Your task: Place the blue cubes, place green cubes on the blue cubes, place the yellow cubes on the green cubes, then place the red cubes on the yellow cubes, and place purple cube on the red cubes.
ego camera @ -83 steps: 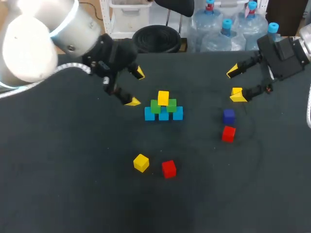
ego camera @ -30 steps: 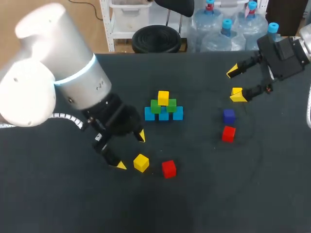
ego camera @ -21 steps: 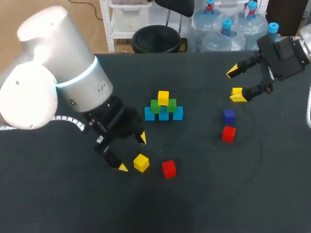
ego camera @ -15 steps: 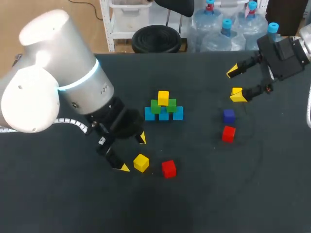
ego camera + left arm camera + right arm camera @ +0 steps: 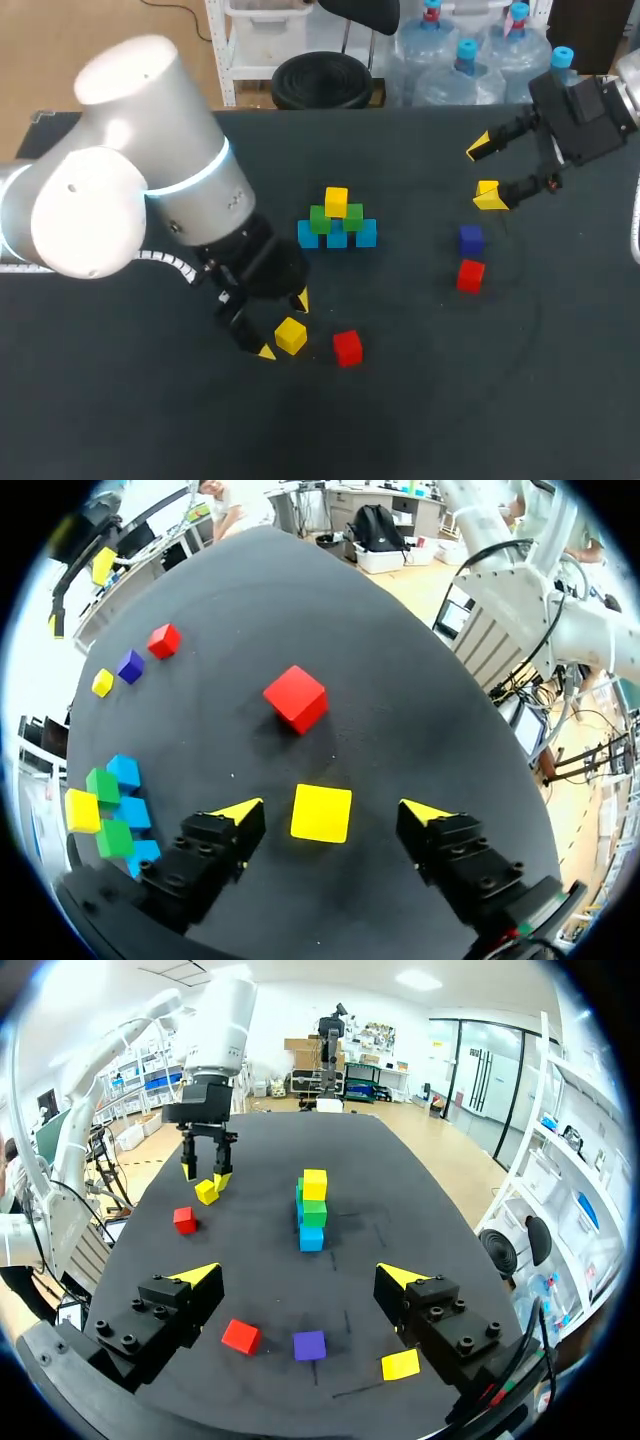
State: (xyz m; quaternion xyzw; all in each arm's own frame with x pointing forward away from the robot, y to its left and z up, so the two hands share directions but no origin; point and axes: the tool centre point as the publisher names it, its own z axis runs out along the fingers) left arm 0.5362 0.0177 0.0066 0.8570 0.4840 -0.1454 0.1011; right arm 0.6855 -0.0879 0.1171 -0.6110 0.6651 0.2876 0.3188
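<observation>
So the left gripper is hanging wide open w/ a loose yellow cube sitting between its fingers, gaps on both sides, no contact. A red cube is lying just beside it. The blue/green stack is standing further back w/ one yellow on top. The right gripper is also sitting open, near the purple cube & a 2nd red cube.

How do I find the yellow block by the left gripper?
Find the big white left arm; its left gripper hangs open at its end. A yellow cube lies between its jaws, a red cube just beside. The other two yellow cubes sit apart: one tops the stack, one lies by the right gripper.
</observation>
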